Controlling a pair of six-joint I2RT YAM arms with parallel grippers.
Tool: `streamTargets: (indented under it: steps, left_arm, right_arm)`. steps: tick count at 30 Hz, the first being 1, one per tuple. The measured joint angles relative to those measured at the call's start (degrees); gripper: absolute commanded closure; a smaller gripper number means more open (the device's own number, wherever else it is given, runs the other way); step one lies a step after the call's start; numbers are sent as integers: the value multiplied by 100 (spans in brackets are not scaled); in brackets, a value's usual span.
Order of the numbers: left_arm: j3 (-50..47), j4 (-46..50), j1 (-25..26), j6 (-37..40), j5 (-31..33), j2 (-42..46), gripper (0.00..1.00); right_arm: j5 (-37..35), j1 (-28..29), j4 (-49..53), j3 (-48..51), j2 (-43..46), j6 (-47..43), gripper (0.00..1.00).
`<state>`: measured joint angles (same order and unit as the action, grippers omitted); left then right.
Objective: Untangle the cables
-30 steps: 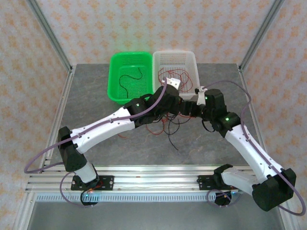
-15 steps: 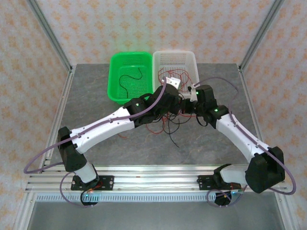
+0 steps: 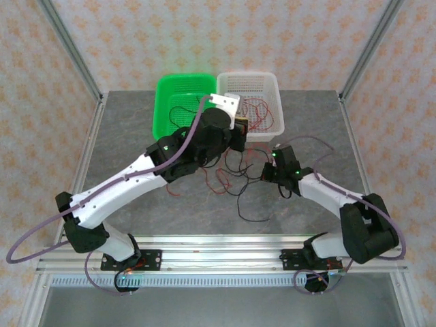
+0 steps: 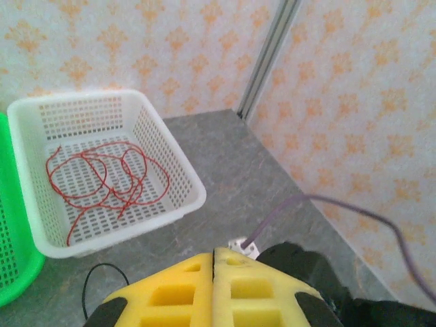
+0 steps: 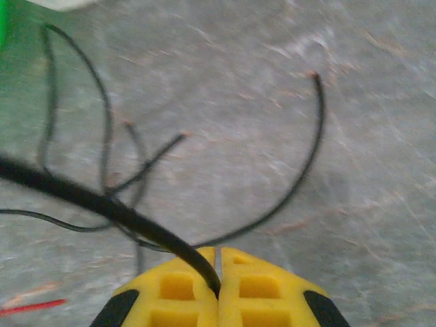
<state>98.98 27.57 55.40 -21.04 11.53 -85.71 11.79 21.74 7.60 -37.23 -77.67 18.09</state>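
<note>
**Both arms have shifted: left lifted toward the baskets, right drawn back low**

Since a second ago, I see the left gripper has risen and swung back, so it now sits at the near edge of the white basket. The right gripper has pulled away from it toward its own base and sits low over the table.

On my left wrist feed, the left gripper's yellow pads are pressed flat together. I cannot tell whether a wire is caught between them. Beyond them lies the white basket with one red cable looped loosely on its floor. The green basket stands touching it on the left.

On my right wrist feed, the right gripper is clamped on a black cable, which leaves the seam between the pads and runs off to the left, raised above the table.

The cables, red and black strands crossing one another, lie spread on the table between the two grippers, in front of the baskets. One black end trails nearer to me.
</note>
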Motion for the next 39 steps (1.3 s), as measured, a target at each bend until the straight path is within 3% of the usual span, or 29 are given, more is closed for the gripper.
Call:
streamTargets:
  steps: [13, 17, 23, 30, 35, 39]
  left_arm:
    - [57, -260, 0, 55, 245, 391, 100]
    - [-323, -350, -4, 74, 94, 444, 84]
    - [-1705, -619, -4, 94, -109, 435, 77]
    - [-3176, -1797, -4, 562, -796, 463, 54]
    - [-3571, -2765, 35, 1165, -1429, 511, 47]
    - [-3617, -3327, 208, 1596, -1572, 439, 46]
  right_arm:
    - [-542, -267, -37, 203, -323, 466, 100]
    - [-404, -267, -39, 203, -243, 461, 100]
    - [162, -267, 111, 72, 660, 74, 100]
    - [997, -267, 575, -999, 1709, -387, 100]
    - [1366, -267, 837, -1631, 1775, -256, 100]
    - [1657, -267, 997, -1768, 1773, 39, 100]
